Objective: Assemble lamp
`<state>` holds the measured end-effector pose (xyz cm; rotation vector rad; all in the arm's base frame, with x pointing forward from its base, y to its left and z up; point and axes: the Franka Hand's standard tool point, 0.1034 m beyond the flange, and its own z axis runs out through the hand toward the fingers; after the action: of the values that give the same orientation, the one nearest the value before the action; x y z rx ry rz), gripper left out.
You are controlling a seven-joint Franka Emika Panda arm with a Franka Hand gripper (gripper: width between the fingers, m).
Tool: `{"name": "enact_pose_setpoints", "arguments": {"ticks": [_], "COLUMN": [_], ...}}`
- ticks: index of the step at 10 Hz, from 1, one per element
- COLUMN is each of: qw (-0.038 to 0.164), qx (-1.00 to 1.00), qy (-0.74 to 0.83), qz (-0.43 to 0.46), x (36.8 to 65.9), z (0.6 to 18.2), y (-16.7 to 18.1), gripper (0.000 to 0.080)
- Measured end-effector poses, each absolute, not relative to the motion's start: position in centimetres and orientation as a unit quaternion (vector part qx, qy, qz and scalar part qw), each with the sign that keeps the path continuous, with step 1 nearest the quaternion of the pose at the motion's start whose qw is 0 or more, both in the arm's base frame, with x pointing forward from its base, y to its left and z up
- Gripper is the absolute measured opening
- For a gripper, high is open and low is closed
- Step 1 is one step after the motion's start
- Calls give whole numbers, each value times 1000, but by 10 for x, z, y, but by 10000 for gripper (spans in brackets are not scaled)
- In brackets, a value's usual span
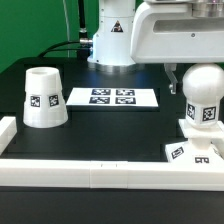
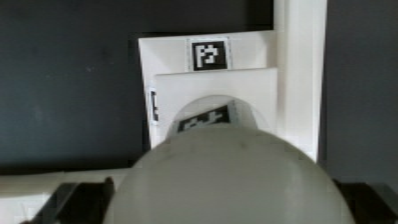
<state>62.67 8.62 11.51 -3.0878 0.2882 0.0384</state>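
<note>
The bulb point(image 1: 203, 97) stands upright over the base point(image 1: 192, 151), at the exterior view's right. It is close to the white wall point(image 1: 90, 172) at the front of the table point(image 1: 110, 130). I cannot tell if its neck is down in the base or just above it.

The claw point(image 2: 222, 203) is around the bulb. In the wrist view the bulb fills the whole gap between the two dark fingers point(image 2: 80, 203). So I think the claw is squeezed on it, open only as wide as the bulb.

What could go wrong? The bulb is round and smooth, so it could slip or tip in the claw. If it goes down a bit off the middle, it may not fit and could push the flat base along. If the claw lets go too soon, the bulb might fall over and roll.

The shade point(image 1: 42, 98) waits well apart, at the exterior view's left, wide end down. The marker board point(image 1: 112, 97) lies between.

I count one bulb, one base, one shade, one marker board with four tags, and one claw.
</note>
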Motion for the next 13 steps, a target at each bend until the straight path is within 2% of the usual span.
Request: {"name": "enact_pose_setpoints", "arguments": {"ticks": [7, 13], "qw": [36, 73], "qx": [-884, -750], "qy": [465, 654], "qz": [26, 65], "x": [624, 627], "z": [114, 113], "y": [95, 96], "gripper": [577, 577]}}
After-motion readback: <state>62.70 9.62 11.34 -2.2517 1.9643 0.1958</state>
